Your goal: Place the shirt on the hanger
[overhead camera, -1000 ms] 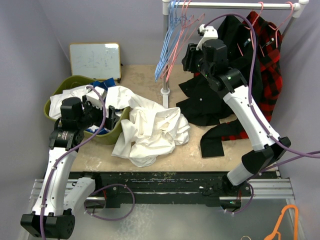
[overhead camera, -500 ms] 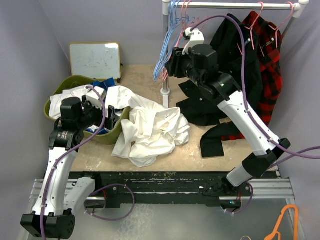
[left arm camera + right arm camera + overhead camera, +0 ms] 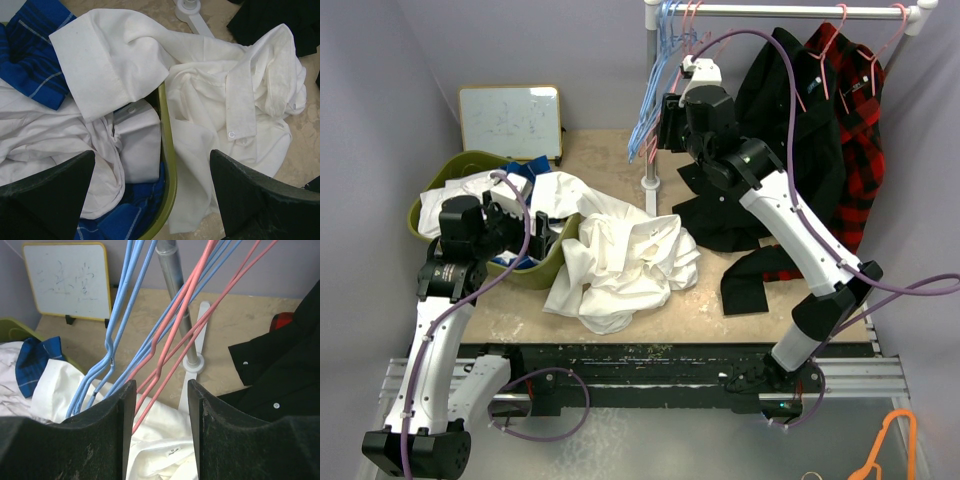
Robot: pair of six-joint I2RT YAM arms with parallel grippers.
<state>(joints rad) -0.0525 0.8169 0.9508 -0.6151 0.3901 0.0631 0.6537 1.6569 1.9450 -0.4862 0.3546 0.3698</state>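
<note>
Both jaws are staying unclosed: left jaws are hovering wide over the shirt (image 3: 630, 255), lying crumpled on the bench (image 3: 705, 300) against the bin (image 3: 167, 150); right jaws are narrowly straddling the hanger (image 3: 184, 307) on the rack (image 3: 790, 10)

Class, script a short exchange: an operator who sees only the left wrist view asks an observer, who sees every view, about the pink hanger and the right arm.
Operator: I cannot see the hanger. Where is it?
Observer: It hangs from the rail, beside the blue hangers.
Operator: Has the right end effector gripped it?
Observer: No. It is open; in the right wrist view, pink wire shows in the gap between its fingers.
</note>
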